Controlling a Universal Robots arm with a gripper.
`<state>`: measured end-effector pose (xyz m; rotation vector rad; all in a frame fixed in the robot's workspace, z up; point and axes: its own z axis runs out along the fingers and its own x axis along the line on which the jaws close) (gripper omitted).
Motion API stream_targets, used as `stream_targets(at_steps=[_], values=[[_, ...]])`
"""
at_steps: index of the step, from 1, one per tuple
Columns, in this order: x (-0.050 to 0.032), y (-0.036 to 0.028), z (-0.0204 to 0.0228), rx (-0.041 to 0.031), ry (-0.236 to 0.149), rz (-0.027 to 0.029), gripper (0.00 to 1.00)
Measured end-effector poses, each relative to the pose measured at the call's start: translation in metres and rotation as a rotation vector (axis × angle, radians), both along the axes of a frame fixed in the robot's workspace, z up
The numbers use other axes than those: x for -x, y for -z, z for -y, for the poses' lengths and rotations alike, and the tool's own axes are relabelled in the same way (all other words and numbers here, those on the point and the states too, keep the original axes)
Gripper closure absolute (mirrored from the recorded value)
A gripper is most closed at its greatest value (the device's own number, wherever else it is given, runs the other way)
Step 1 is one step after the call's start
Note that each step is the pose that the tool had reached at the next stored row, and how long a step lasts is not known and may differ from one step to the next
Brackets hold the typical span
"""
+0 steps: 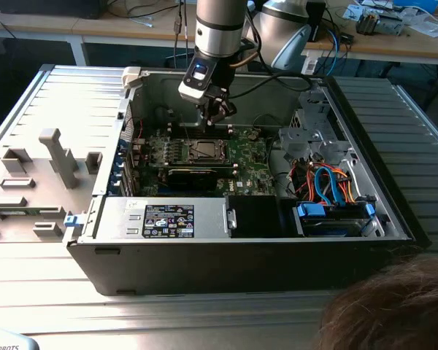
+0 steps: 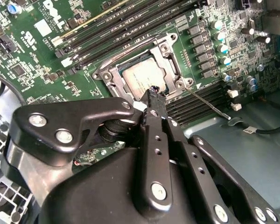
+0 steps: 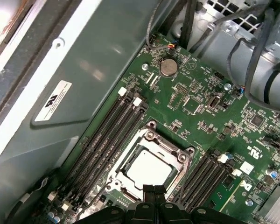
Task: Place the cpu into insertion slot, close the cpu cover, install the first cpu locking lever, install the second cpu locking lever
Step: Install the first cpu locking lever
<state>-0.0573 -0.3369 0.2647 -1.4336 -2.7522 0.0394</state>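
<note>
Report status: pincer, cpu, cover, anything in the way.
Pincer shut, tip by the insertion slot rim. Cpu seated, cpu cover down over it. Thin lever rod juts out beside the slot.

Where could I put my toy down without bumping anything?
Bare ribbed table lies in front of the computer case, and more on the exterior view's right of it. The motherboard under the gripper and the cables are crowded; blocks fill the exterior view's left.
</note>
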Motion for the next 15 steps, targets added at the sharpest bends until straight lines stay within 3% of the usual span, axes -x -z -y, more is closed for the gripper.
stream_targets(at_steps=[15], values=[[0.0, 0.0, 0.0, 0.0, -0.102, 0.0, 0.89]])
